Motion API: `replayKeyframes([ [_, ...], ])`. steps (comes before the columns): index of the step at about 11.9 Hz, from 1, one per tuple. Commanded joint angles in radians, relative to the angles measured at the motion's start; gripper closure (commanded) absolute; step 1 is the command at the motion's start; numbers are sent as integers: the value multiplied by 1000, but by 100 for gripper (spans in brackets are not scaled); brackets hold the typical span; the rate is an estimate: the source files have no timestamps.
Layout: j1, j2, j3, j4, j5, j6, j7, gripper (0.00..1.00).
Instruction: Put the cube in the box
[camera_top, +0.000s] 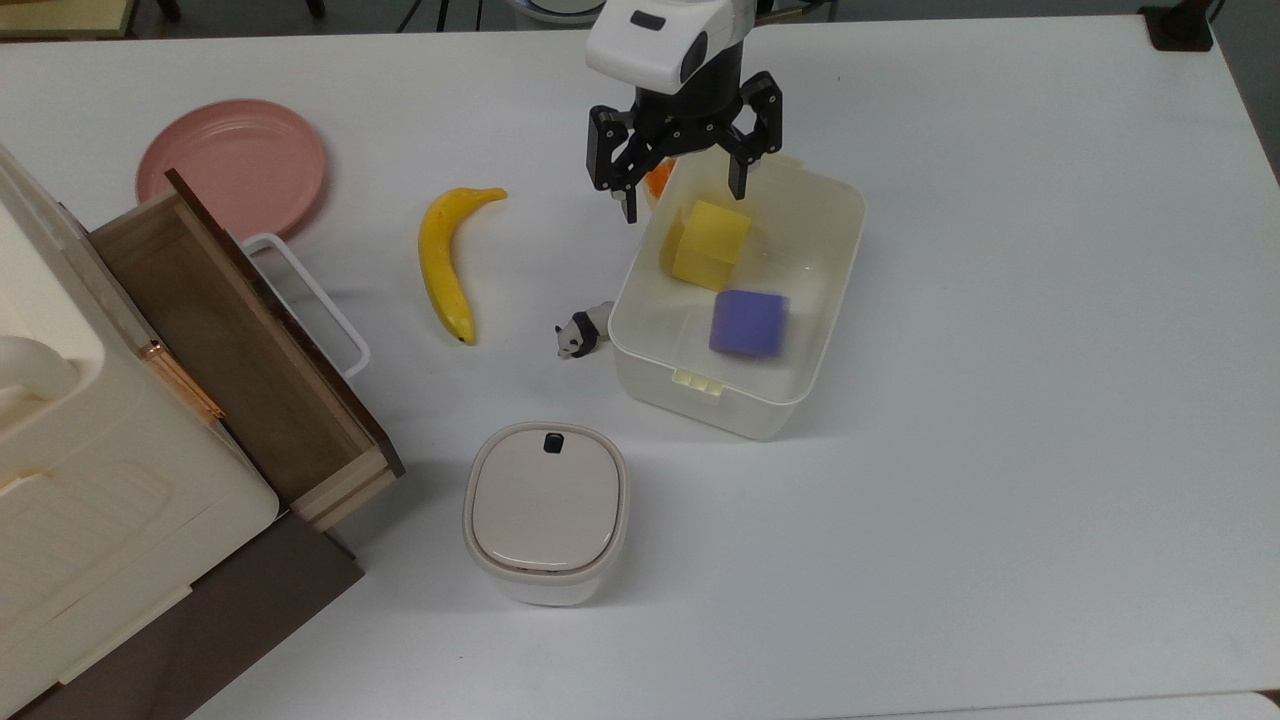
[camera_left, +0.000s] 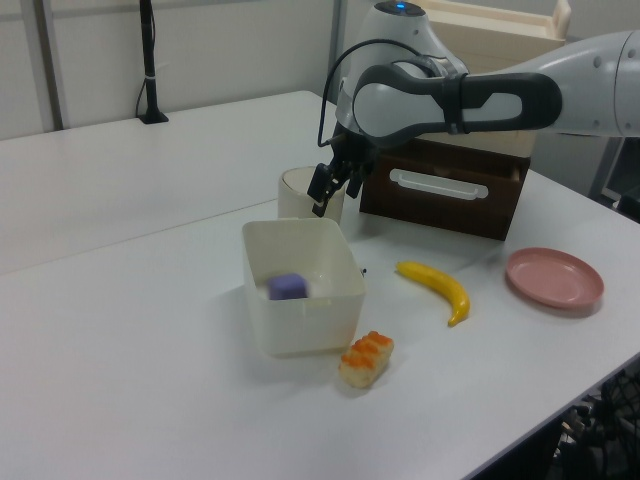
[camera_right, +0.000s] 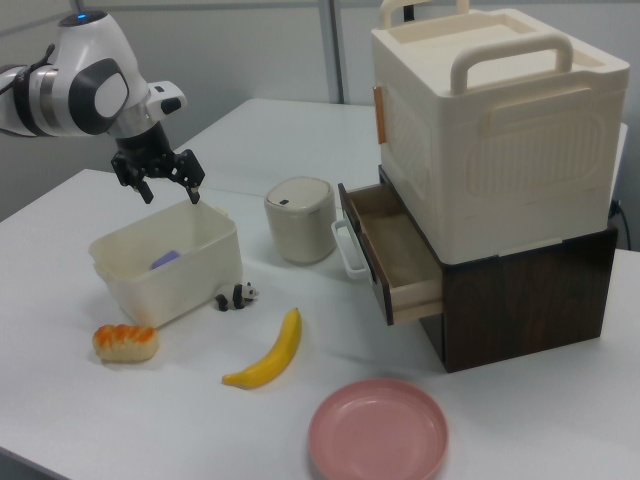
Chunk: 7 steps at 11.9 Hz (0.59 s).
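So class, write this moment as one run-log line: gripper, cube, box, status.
gripper: open, above box's far edge | cube: inside box beside yellow cube | box: on table | status: cube in box

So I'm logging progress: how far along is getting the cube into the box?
Done: the purple cube sits inside the box, beside the yellow cube. In hand: nothing; the gripper is open and empty above the box's rim. Left: seemingly just moving the arm clear.

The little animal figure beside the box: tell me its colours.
Black and white, a panda figure, clearest in the top view beside the box.
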Motion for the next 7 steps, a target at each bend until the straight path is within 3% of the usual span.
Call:
replayKeyframes([
  [1, -1, -8, 0, 13, -9, -42, 14, 0],
  [4, -69, -95, -38, 23, -1, -209, 18, 0],
  [7, -80, -108, -139, 134, -1, -413, 20, 0],
])
